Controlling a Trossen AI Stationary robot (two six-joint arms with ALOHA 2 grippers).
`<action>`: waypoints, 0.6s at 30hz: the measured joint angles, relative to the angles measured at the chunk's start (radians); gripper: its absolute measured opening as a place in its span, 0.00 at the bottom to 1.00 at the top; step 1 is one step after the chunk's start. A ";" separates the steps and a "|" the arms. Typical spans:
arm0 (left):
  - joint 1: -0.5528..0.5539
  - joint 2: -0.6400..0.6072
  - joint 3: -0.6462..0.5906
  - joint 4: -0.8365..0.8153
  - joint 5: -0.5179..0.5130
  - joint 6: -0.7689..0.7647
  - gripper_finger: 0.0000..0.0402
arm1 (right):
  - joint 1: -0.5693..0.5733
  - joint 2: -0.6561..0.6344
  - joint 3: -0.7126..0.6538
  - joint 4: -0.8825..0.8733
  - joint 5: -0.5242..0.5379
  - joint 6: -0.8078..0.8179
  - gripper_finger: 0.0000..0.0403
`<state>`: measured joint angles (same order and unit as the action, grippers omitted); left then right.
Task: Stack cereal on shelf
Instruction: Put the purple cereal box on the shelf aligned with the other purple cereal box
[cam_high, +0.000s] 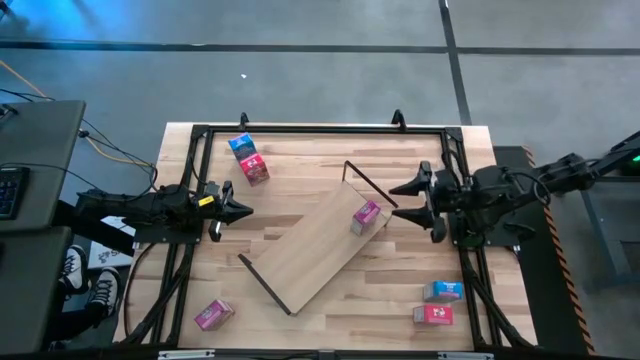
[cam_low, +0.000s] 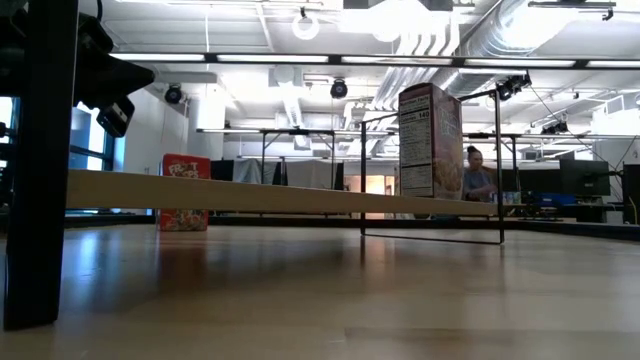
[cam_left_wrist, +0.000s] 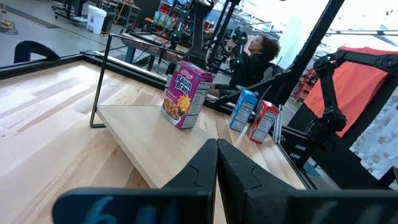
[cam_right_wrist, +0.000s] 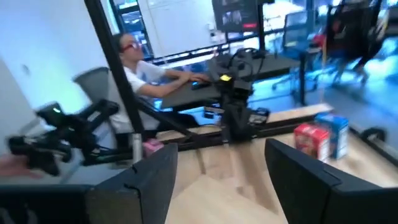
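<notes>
The shelf (cam_high: 318, 250) is a light-wood board with black wire frames at both ends, lying slantwise mid-table. A pink cereal box (cam_high: 366, 216) stands on its far-right end; it also shows in the left wrist view (cam_left_wrist: 185, 93) and the low view (cam_low: 430, 140). My right gripper (cam_high: 402, 201) is open and empty just right of that box, apart from it. My left gripper (cam_high: 243, 210) is shut and empty left of the board. A blue box (cam_high: 241, 145) and a red box (cam_high: 254, 168) stand at the far left. A pink box (cam_high: 213, 314) lies near left.
A blue box (cam_high: 442, 291) and a red box (cam_high: 432, 315) lie near the table's right near corner. A black frame (cam_high: 320, 128) runs around the tabletop. A person sits beyond the table (cam_left_wrist: 258, 53). Bare wood lies between the board and the far edge.
</notes>
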<state>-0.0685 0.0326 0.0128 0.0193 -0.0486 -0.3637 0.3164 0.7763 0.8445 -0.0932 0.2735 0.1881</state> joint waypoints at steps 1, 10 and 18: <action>0.000 0.000 0.000 0.000 0.000 0.000 0.01 | 0.000 -0.001 -0.010 0.004 0.022 -0.010 0.58; 0.000 0.000 0.000 0.000 -0.005 0.088 0.01 | -0.002 0.004 -0.014 0.071 0.129 0.073 0.58; 0.000 0.000 0.000 0.311 -0.058 -0.245 0.01 | -0.002 0.004 -0.014 0.193 0.306 0.108 0.58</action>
<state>-0.0689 0.0330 0.0124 0.3304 -0.1068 -0.6088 0.3149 0.7799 0.8303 0.1000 0.5791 0.2965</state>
